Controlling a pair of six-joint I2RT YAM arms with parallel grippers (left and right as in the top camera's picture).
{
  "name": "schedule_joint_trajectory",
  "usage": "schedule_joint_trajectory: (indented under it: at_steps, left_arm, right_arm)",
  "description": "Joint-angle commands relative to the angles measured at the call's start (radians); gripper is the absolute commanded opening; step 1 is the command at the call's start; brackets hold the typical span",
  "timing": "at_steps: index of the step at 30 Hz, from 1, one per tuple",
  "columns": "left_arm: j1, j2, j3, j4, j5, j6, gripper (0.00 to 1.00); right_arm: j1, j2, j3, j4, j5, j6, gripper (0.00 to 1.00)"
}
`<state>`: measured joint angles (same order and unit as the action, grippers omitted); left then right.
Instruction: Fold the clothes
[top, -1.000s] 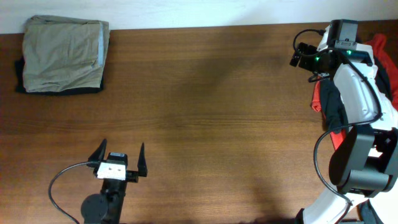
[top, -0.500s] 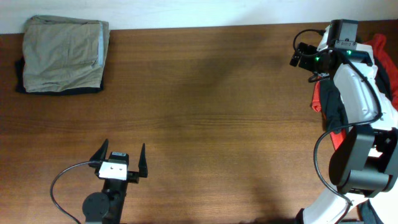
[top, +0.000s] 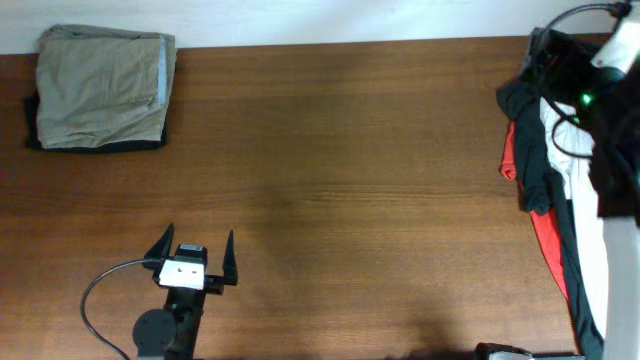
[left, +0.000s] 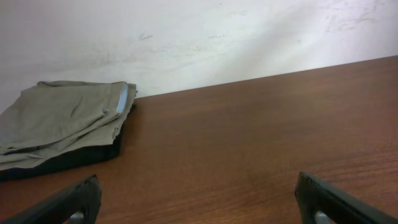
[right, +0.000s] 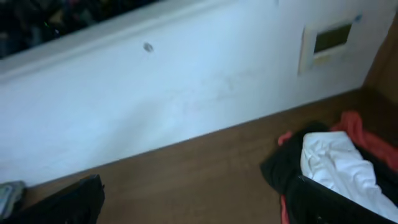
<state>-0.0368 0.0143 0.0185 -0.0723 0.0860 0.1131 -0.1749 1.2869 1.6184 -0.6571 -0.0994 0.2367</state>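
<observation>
Folded khaki trousers (top: 100, 85) lie on a black garment at the far left corner of the table, and show in the left wrist view (left: 62, 118). A loose pile of black, red and white clothes (top: 545, 180) lies at the right edge; the right wrist view shows it with the white garment (right: 339, 168) on top. My left gripper (top: 195, 252) is open and empty near the front edge, its fingers wide apart (left: 196, 202). My right gripper (right: 199, 205) is open and empty above the far right corner. The right arm (top: 590, 90) is blurred.
The brown wooden table (top: 340, 180) ends at a white wall (left: 217, 37) along its far side. A wall panel (right: 329, 40) shows in the right wrist view. The left arm's cable (top: 95, 300) loops by the front edge.
My right arm has swung up and to the right, uncovering more of the black, red and white pile. My left arm and the folded trousers have not moved.
</observation>
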Motion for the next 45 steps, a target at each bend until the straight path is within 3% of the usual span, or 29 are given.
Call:
schedule_joint_trajectory:
  at_steps: [1,7,9,12,17,24,30,37,45]
  left_arm:
    - [0.007,-0.009,-0.010,0.000,0.000,0.016,0.99]
    - [0.007,-0.009,-0.010,0.000,-0.001,0.016,0.99]
    - [0.007,-0.009,-0.010,0.000,0.000,0.016,0.99]
    - [0.007,-0.009,-0.010,0.000,-0.001,0.016,0.99]
    - [0.007,-0.009,-0.010,0.000,-0.001,0.016,0.99]
    - [0.007,-0.009,-0.010,0.000,0.000,0.016,0.99]
    - [0.007,-0.009,-0.010,0.000,0.000,0.016,0.99]
    - [0.007,-0.009,-0.010,0.000,-0.001,0.016,0.99]
    - [0.007,-0.009,-0.010,0.000,0.000,0.016,0.99]
  right_arm:
    - [0.006,-0.164,-0.089,0.002,-0.002,0.008,0.99]
    - [0.006,-0.838,-0.741,-0.006,-0.001,0.008,0.99]
    - [0.006,-1.016,-0.892,-0.009,0.085,0.002,0.99]
    - [0.010,-1.146,-1.148,0.171,-0.059,0.008,0.99]
    - [0.109,-1.254,-1.419,0.423,-0.067,0.008,0.99]
    - [0.110,-1.284,-1.612,0.651,-0.046,0.007,0.99]
    - [0.110,-1.284,-1.613,0.579,0.107,-0.004,0.99]
    - [0.109,-1.284,-1.613,0.577,0.111,-0.200,0.99]
    - [0.109,-1.284,-1.613,0.578,0.108,-0.200,0.99]
